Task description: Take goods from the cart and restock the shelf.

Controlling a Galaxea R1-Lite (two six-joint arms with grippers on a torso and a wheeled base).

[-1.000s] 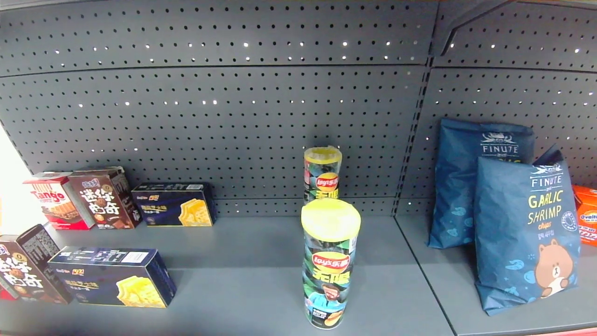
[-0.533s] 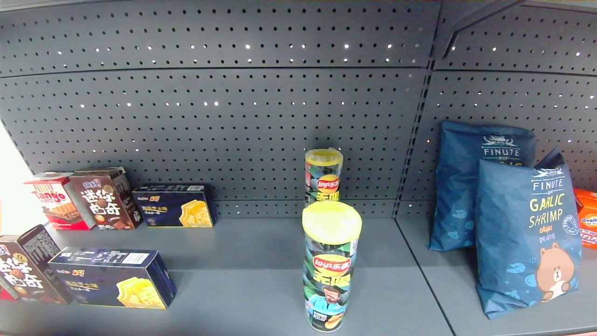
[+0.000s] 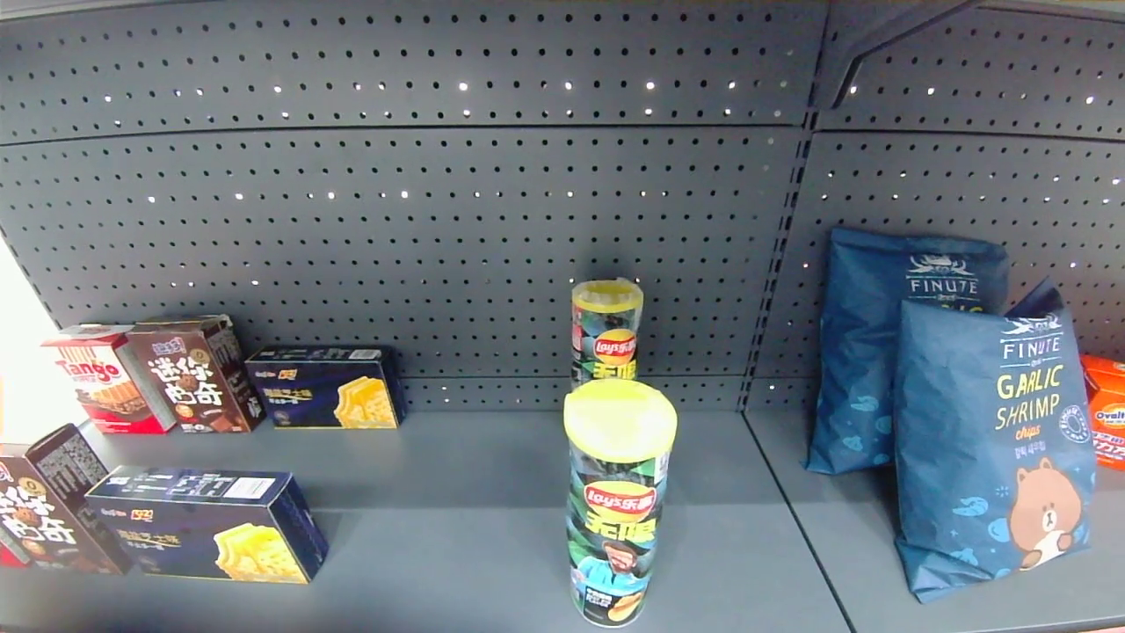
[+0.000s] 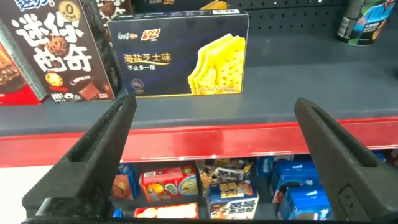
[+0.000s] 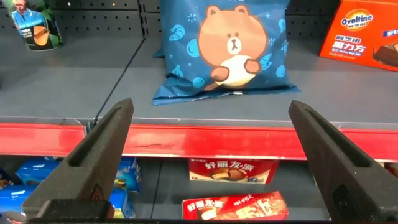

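1. Goods on the shelf [image 3: 457, 492] have not stirred in the last second. Only the head view drifts a touch, so I'd say no restocking step is under way.
2. Empty and spread wide, the left hand [image 4: 214, 106] and right hand [image 5: 211, 107] hang before the shelf's red edge, lower than the front can [image 3: 620, 501].
3. Behind that can stands a second can [image 3: 606, 330]. Boxes [image 3: 206, 525] lie left of it, and bags [image 3: 993, 448] lean to its right.
4. Anything bound for the back of that lane would meet the front can first.
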